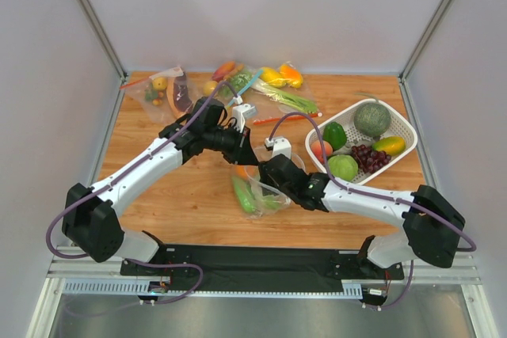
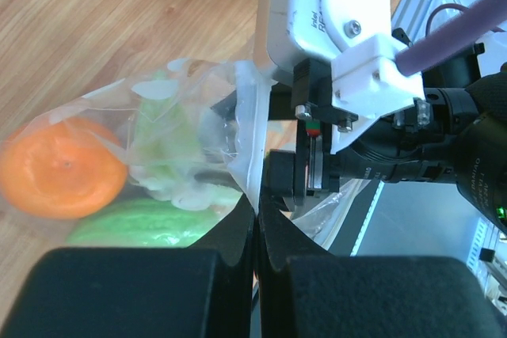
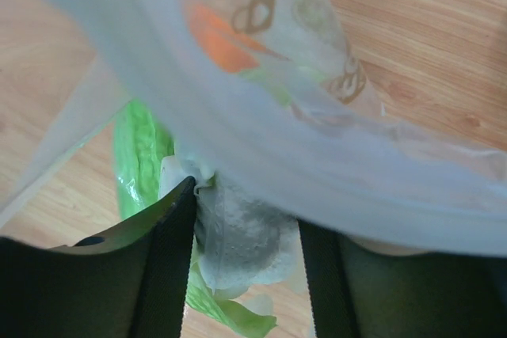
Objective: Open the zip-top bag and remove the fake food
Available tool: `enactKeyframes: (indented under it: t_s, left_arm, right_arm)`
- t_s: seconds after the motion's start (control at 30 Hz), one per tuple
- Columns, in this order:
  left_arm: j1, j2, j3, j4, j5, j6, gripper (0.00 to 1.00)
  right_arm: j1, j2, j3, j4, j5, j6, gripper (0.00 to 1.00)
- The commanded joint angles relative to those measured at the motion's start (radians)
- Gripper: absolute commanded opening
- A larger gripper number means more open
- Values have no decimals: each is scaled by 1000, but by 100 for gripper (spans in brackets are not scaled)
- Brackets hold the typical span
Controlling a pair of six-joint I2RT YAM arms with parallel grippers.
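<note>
The clear zip-top bag (image 1: 255, 187) lies mid-table, its mouth lifted. My left gripper (image 1: 250, 156) is shut on its whitish zip strip (image 2: 252, 148), jaws pinched together (image 2: 255, 213). Inside show the orange (image 2: 59, 176), the white cauliflower (image 2: 170, 165) and the glossy green piece (image 2: 146, 225). My right gripper (image 1: 267, 180) reaches into the bag's mouth. In the right wrist view its fingers (image 3: 162, 263) close on the cauliflower (image 3: 242, 247), gripper point (image 3: 245, 215). The green piece (image 3: 139, 156) lies behind, and the orange (image 3: 218, 37) shows through the plastic.
A white basket (image 1: 400, 126) at the right holds a melon, grapes and other fake fruit. Other filled bags (image 1: 166, 91) and loose vegetables (image 1: 281, 77) lie along the back edge. A red strip (image 1: 277, 119) lies behind the arms.
</note>
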Motion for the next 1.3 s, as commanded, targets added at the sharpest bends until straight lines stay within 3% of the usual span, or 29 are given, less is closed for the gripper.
enactKeyframes:
  t_s: [0.0, 0.07, 0.1, 0.2, 0.67, 0.93, 1.27]
  left_arm:
    - [-15, -6, 2, 17, 64, -9, 0]
    - [-15, -7, 2, 19, 62, -8, 0]
    - [-15, -7, 2, 19, 64, -9, 0]
    - [-15, -1, 5, 11, 55, -6, 0]
    - [-15, 20, 21, -32, -2, 8, 0]
    - [-15, 28, 21, -30, 1, 8, 0]
    - [-22, 37, 21, -35, -2, 12, 0]
  right_arm:
    - [-8, 39, -36, 9, -32, 18, 47]
    - [-11, 41, -37, 6, -35, 16, 35]
    - [-10, 39, -37, 0, -36, 15, 22]
    - [-10, 7, -36, -14, -26, 10, 0]
    - [-7, -416, -85, -106, 24, 19, 0]
    - [-5, -634, -148, -71, 30, 41, 0]
    - [-7, -669, -179, 89, -18, 19, 0]
